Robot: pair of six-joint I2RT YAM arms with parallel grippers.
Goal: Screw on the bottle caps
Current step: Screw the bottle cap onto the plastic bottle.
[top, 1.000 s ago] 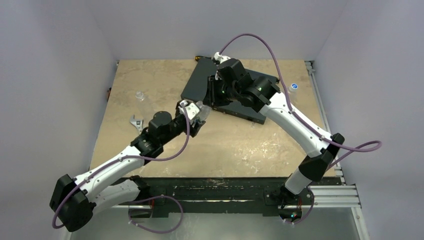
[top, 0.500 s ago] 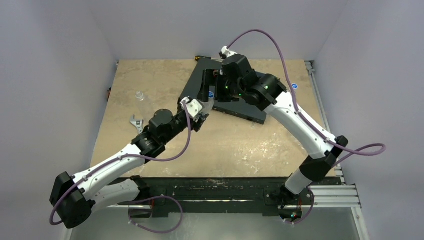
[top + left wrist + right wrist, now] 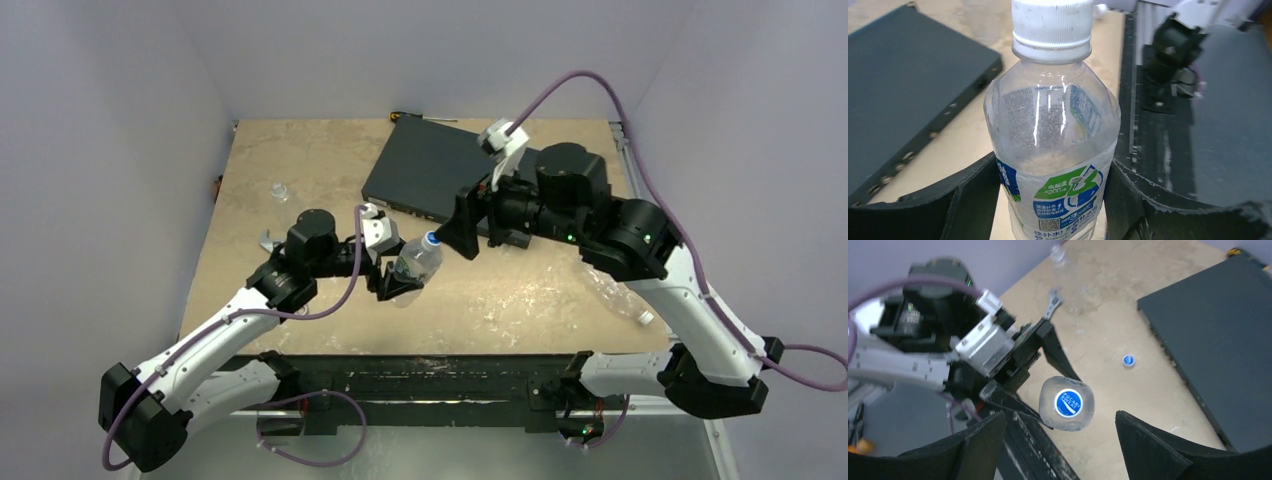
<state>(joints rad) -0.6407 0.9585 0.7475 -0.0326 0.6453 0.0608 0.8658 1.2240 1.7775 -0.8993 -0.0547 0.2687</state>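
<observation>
Reaching inward, left end effector (image 3: pixel 403 283) clasps the tilted bottle (image 3: pixel 415 260).

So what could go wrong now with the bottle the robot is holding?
The left claw grips the bottle tilted, and the thin plastic could slip or get squashed. The right claw is open and apart from the cap. The pictures don't show if the cap is tight, so it might come loose. That claw is close in front of the bottle and could bump it.
</observation>
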